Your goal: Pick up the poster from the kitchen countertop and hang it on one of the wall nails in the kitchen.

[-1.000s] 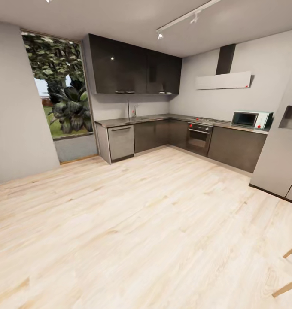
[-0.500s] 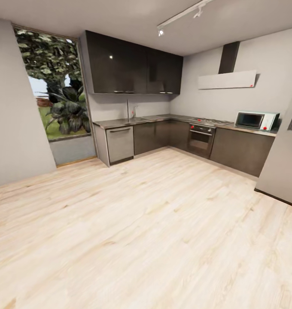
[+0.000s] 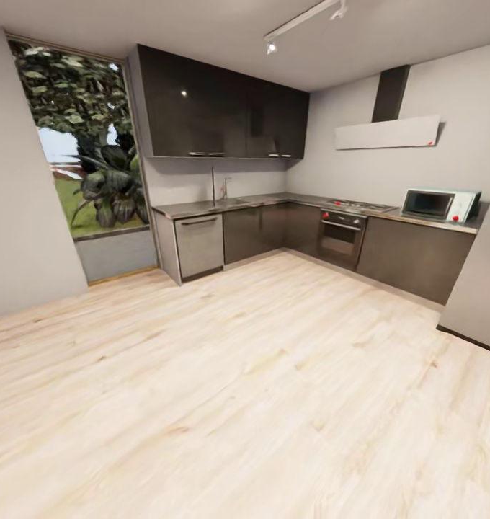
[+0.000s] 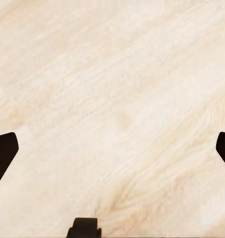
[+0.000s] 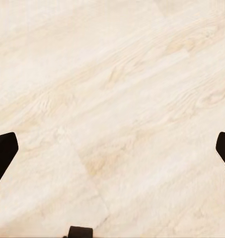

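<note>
Starting at my left claw (image 4: 112,148): its dark fingertips (image 4: 3,151) sit at the two far edges of the wrist picture, spread wide, with nothing between them but pale wooden floor (image 4: 117,89). My right claw (image 5: 112,148) is the same, wide apart and empty over the floorboards.

Further out, the head view gives me a broad run of floor and then the L-shaped steel bench (image 3: 274,199) in the far corner, over dark cabinets (image 3: 256,231), with a tap (image 3: 213,186), a hob and oven (image 3: 342,234), and a microwave (image 3: 439,205) at its right end. A tall window (image 3: 79,137) stands left of it.

I cannot make out the poster from here; if it lies on the bench, it is too small or flat to tell. No wall nails are discernible either.

I expect a framed poster to be light, stiff and flat, slippery on steel. I would pinch a frame edge, perhaps after sliding it past the bench lip.
</note>
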